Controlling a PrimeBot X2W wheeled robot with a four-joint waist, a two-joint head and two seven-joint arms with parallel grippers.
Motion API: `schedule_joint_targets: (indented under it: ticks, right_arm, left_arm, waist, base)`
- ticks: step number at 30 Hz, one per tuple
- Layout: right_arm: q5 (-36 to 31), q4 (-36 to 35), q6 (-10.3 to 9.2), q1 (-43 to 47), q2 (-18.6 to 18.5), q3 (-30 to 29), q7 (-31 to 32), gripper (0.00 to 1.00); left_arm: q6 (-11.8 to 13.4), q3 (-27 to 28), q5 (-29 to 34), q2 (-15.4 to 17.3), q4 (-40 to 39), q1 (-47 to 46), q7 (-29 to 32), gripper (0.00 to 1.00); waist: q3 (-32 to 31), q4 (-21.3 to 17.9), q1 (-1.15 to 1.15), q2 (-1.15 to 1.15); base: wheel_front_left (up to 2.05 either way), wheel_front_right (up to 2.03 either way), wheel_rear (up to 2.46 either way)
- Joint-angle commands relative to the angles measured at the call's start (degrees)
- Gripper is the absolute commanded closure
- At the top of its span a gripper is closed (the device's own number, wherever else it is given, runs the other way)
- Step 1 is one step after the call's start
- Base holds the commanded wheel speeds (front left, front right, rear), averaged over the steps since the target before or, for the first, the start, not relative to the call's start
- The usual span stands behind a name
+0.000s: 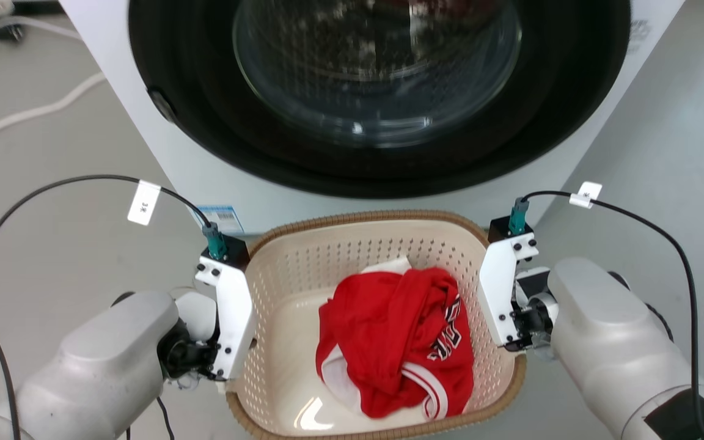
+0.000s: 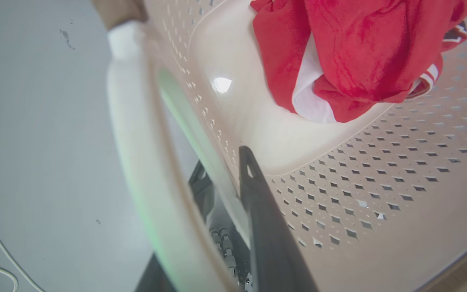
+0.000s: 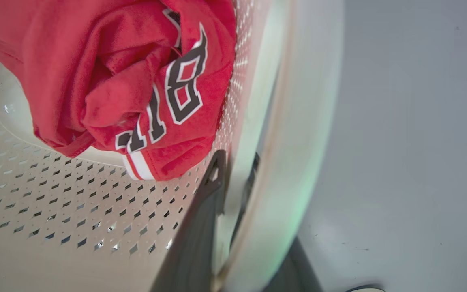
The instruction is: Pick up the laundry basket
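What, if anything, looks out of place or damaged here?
Nothing stands out. The cream perforated plastic laundry basket is upright before the white front-loading washer, its visible rim unbroken, with the crumpled red jersey wholly inside. The left gripper and right gripper each have fingers either side of a basket wall.

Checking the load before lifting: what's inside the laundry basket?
One crumpled red jersey with white trim and black lettering lies on the floor of the cream perforated plastic laundry basket. Anything beneath the jersey is covered.
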Motion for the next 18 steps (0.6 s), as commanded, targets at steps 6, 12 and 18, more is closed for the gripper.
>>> schedule_joint_targets:
  ticks: [6, 12, 18]
  right_arm:
    - [1.16, 0.05, -0.10, 2.11, -0.60, 0.52, 1.30, 1.00]
    - [2.44, 0.14, -0.09, 3.70, -0.56, 0.69, 2.26, 1.00]
    - [3.35, 0.41, -0.07, 4.81, -0.47, 0.42, 2.74, 1.00]
  left_arm:
    - [-1.17, -0.51, -2.07, -1.56, -0.19, 2.88, 2.57, 1.00]
    - [-1.16, -0.48, -3.35, -2.90, 1.25, 4.85, 3.95, 1.00]
    - [-1.16, -0.49, -2.79, -3.69, 1.30, 6.02, 5.01, 1.00]
  waist:
    - [-8.18, 0.89, 0.02, 0.00]
    - [-11.54, 0.53, 0.02, 0.00]
    - [-13.12, -0.08, 0.02, 0.00]
  base:
    - [0.00, 0.00, 0.00]
    - [0.00, 0.00, 0.00]
    - [0.00, 0.00, 0.00]
